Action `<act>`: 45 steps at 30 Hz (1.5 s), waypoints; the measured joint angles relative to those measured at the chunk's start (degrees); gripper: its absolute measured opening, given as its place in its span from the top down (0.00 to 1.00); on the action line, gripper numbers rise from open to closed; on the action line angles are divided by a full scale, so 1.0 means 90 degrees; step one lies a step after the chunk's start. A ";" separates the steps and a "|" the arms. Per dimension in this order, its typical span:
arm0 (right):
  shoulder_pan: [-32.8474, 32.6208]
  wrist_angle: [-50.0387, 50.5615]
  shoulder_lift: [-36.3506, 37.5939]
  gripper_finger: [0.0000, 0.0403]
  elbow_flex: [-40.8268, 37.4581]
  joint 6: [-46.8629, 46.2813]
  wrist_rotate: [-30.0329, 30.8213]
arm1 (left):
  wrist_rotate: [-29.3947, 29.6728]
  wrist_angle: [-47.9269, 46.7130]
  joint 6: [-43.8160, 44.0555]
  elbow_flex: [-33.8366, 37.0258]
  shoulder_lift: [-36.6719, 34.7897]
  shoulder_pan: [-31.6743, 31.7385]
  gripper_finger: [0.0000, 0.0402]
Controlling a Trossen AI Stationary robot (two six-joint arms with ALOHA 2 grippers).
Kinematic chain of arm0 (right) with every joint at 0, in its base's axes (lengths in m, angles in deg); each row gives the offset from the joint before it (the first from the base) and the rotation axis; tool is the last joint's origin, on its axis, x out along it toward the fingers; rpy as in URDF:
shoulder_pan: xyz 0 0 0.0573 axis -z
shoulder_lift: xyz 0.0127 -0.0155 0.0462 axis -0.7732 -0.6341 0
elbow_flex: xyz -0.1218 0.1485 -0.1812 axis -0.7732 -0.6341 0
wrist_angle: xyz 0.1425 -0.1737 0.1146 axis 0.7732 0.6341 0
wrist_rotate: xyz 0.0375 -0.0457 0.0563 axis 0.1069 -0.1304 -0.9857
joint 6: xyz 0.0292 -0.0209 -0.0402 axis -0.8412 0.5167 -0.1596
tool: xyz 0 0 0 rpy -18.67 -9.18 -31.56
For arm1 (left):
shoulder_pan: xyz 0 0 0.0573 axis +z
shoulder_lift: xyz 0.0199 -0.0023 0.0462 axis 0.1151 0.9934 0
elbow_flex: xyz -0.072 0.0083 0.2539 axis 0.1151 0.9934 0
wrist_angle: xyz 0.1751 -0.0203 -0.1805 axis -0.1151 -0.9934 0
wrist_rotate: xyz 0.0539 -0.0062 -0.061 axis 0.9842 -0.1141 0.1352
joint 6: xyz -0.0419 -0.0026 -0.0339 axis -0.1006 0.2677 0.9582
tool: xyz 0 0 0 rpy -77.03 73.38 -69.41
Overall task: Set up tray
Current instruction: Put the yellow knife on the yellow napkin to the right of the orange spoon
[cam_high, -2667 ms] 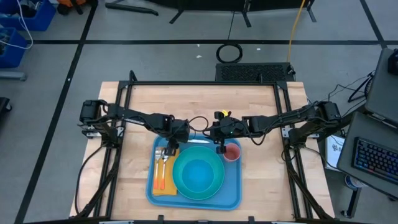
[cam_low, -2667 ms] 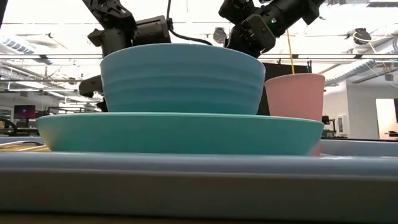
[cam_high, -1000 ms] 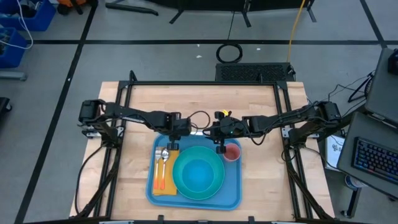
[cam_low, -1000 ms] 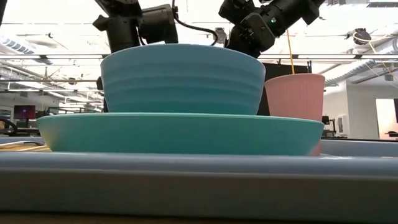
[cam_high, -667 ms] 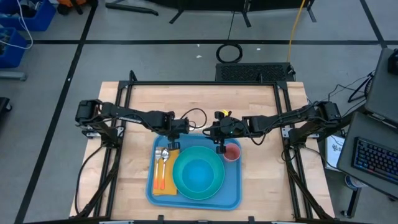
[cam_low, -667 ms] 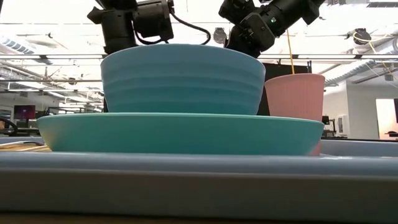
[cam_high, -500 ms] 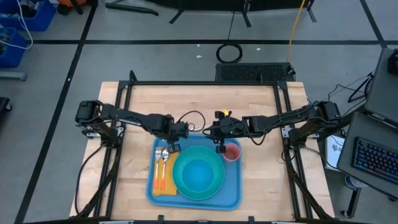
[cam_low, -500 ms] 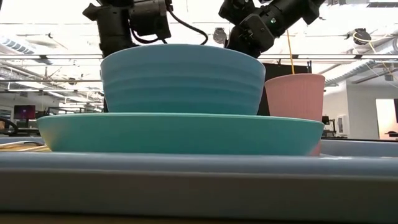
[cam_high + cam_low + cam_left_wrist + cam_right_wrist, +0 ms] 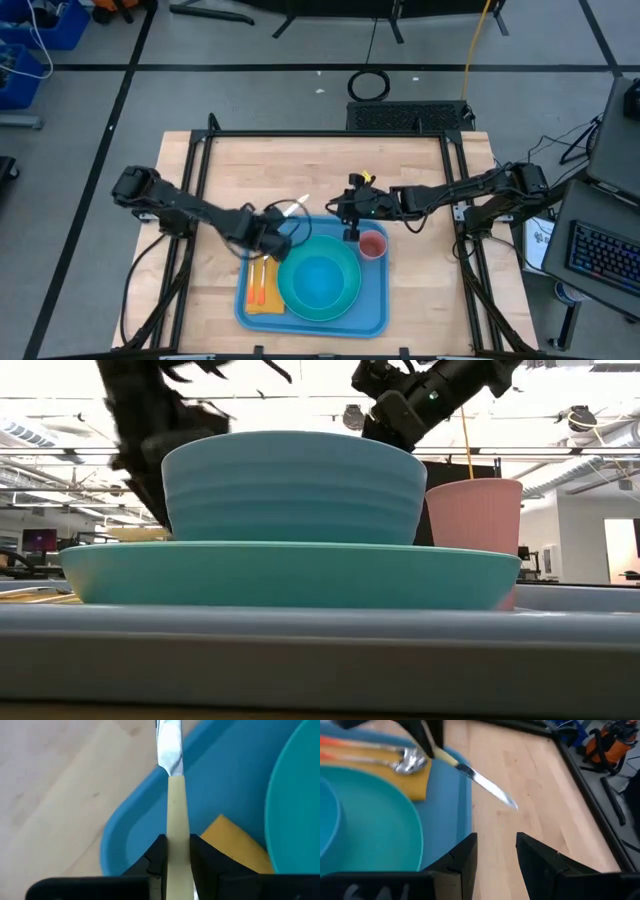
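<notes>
A knife (image 9: pixel 172 785) is gripped by its cream handle in the left gripper (image 9: pixel 176 851), over the tray (image 9: pixel 374 300) corner near the napkin (image 9: pixel 235 845). Cutlery placement appears to be in hand; next, the knife would need passing to the right gripper. Farther off, the right gripper (image 9: pixel 350 213) hangs with fingers apart above the tray's back edge, near the pink cup (image 9: pixel 373 245).

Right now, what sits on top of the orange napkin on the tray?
On the orange napkin, orange-handled cutlery lies lengthwise; a spoon bowl shows at its end. The left gripper, gripping a knife, covers the napkin's far end, hiding any other pieces.
</notes>
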 joint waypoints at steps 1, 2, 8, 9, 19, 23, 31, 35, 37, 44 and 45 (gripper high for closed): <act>0.0016 -0.0092 0.0000 0.69 0.0000 -0.0042 0.0000 | 0.0235 -0.0052 0.0298 0.0000 -0.0038 -0.0163 0.86; 0.0020 -0.0192 0.0000 0.69 0.0000 -0.0107 0.0000 | 0.0499 -0.0070 0.0587 -0.0002 -0.0049 -0.0333 0.86; 0.0028 -0.1080 0.0000 0.69 0.0000 -0.0132 -0.0089 | 0.1972 -0.0183 0.2201 0.0000 -0.0034 -0.1185 0.86; 0.0028 -0.1235 0.0000 0.69 0.0000 -0.0132 -0.0211 | 0.2177 -0.0185 0.2395 0.0000 -0.0029 -0.1306 0.86; 0.0082 -0.2584 0.0000 0.69 0.0000 -0.0440 -0.0694 | 0.4016 -0.0084 0.3139 0.0000 0.0023 -0.1983 0.86; 0.0210 -0.2971 0.0000 0.69 0.0000 -0.0646 -0.0893 | 0.4632 0.0251 0.2667 0.0000 0.0019 -0.1980 0.86; 0.0317 -0.3654 -0.0031 0.69 0.0000 -0.1183 -0.1683 | 0.5143 0.0877 0.1770 0.0000 0.0019 -0.1839 0.86; 0.0319 -0.3972 -0.0029 0.69 0.0000 -0.1309 -0.1576 | 0.5305 0.1335 0.1179 0.0000 0.0019 -0.1786 0.86; 0.0319 -0.4039 -0.0029 0.69 0.0000 -0.1341 -0.1501 | 0.5351 0.1541 0.0935 0.0000 0.0018 -0.1776 0.86; 0.0360 -0.4130 -0.0029 0.69 0.0000 -0.1427 -0.1318 | 0.5485 0.1801 0.0719 0.0000 0.0019 -0.1786 0.86; 0.0358 -0.4180 -0.0029 0.69 0.0000 -0.1423 -0.1321 | 0.5488 0.1818 0.0680 0.0000 0.0016 -0.1784 0.86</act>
